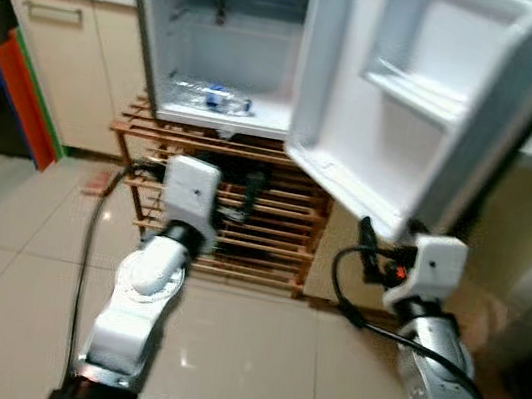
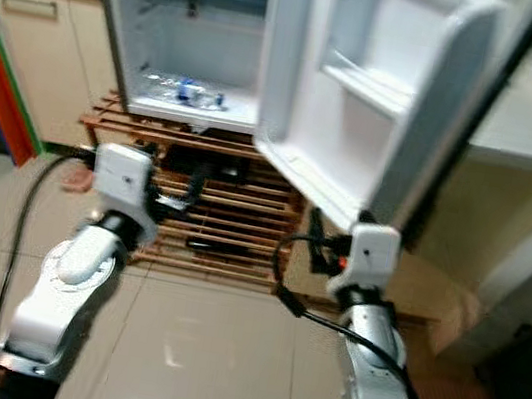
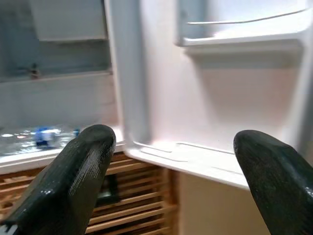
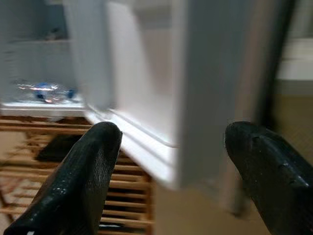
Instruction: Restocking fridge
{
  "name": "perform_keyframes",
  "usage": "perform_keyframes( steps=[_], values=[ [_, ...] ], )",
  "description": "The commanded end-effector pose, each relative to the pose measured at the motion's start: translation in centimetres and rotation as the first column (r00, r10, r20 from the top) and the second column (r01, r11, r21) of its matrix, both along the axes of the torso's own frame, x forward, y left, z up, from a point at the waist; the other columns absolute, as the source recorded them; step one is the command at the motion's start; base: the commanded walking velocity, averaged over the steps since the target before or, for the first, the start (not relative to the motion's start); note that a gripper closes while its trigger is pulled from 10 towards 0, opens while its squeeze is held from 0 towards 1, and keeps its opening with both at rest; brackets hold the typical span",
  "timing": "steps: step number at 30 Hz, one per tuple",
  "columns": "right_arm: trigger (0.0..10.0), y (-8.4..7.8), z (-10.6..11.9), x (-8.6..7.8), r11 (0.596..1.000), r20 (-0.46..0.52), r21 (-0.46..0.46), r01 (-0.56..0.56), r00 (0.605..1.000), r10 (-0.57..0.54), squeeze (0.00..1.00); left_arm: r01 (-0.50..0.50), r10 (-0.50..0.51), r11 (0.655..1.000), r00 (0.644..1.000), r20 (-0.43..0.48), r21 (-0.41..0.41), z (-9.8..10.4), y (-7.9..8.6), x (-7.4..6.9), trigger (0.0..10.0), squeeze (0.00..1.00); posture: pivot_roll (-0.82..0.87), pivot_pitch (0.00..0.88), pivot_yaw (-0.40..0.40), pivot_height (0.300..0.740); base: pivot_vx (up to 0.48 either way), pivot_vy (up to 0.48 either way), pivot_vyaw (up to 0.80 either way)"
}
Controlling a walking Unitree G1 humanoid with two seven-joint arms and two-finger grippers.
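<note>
Beige tile floor [image 1: 25, 252], cream cabinet [image 1: 66, 57] off to the left. The fridge [image 1: 220, 40] sits on a wooden rack [image 1: 243, 216], its door [image 1: 415, 92] swung open. A bottle [image 1: 216, 99] lies on the fridge floor. Left gripper [image 3: 171, 181] and right gripper [image 4: 168, 176] are both spread wide and empty, near the door's bottom edge.

Open door [image 1: 403, 100] across fridge [image 1: 232, 42] mouth's right; left side free above bottle [image 1: 213, 98].

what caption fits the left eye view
Both open grippers, left and right, face an open fridge holding one bottle.
</note>
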State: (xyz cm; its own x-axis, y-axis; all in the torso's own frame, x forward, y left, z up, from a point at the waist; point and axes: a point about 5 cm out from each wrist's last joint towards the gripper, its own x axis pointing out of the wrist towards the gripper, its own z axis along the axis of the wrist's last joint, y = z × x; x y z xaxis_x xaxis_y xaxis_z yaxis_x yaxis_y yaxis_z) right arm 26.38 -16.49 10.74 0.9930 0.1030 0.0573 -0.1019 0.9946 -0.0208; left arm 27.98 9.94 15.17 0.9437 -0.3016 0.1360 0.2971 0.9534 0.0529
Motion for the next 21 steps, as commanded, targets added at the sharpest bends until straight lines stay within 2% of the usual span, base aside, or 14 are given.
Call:
perform_keyframes(
  steps=[1, 21],
  values=[
    [10.0, 0.59, 0.37, 0.17, 1.0, 0.017, 0.007, -0.023, 1.0, 0.022, 0.28, -0.016, 0.016, 1.0, 1.0, -0.001, 0.007, -0.03, 0.62, 0.03, 10.0, 0.0, -0.02, 0.0, 0.011, 0.74, 0.0, -0.472, 0.0],
    [10.0, 0.59, 0.37, 0.17, 1.0, 0.017, 0.007, -0.023, 1.0, 0.022, 0.28, -0.016, 0.016, 1.0, 1.0, -0.001, 0.007, -0.03, 0.62, 0.03, 10.0, 0.0, -0.02, 0.0, 0.011, 0.74, 0.0, -0.472, 0.0]
  ],
)
